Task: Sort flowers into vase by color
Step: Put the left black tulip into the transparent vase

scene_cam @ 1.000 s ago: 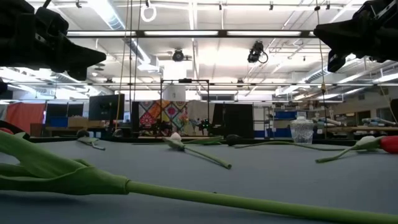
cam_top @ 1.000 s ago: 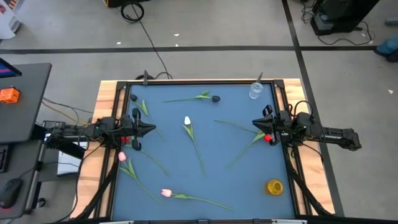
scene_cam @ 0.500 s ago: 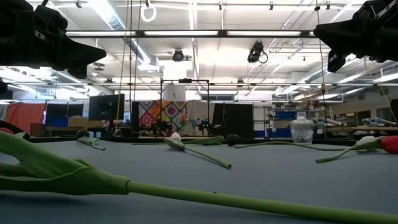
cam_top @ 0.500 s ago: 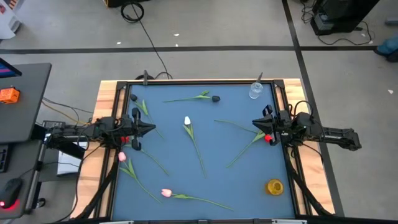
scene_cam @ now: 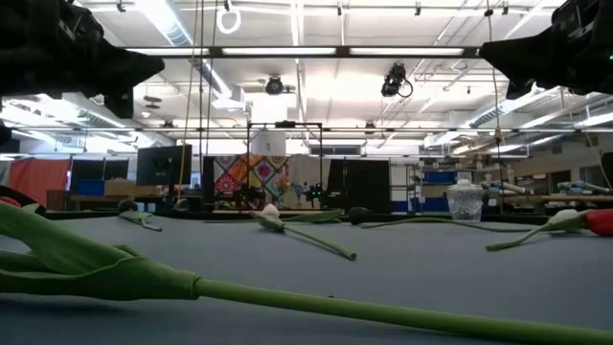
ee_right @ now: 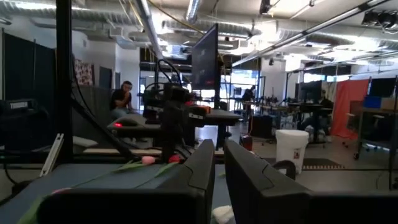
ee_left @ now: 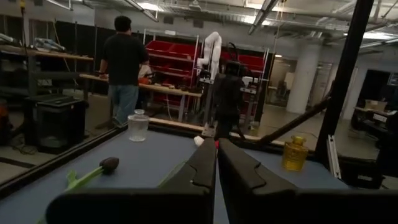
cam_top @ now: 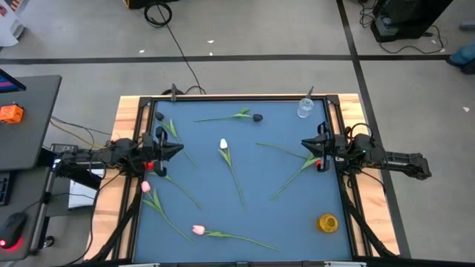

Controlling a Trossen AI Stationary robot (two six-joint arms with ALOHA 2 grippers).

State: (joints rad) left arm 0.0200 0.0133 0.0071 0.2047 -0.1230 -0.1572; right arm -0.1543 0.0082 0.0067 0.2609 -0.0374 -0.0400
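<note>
The flowers lie scattered over the blue table; from above, the left gripper and right gripper have barely shifted, so sorting hasn't begun. Low view: stems flat, arms apparently raised. Left wrist: fingers closed, empty. Right wrist: narrow gap, nothing held.

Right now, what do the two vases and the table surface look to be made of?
Clear vase: likely glass, see-through with a textured surface. Yellow vase: translucent amber, glass or plastic, glossy. Table surface: matte blue mat, seemingly fabric or foam, no glare.
</note>
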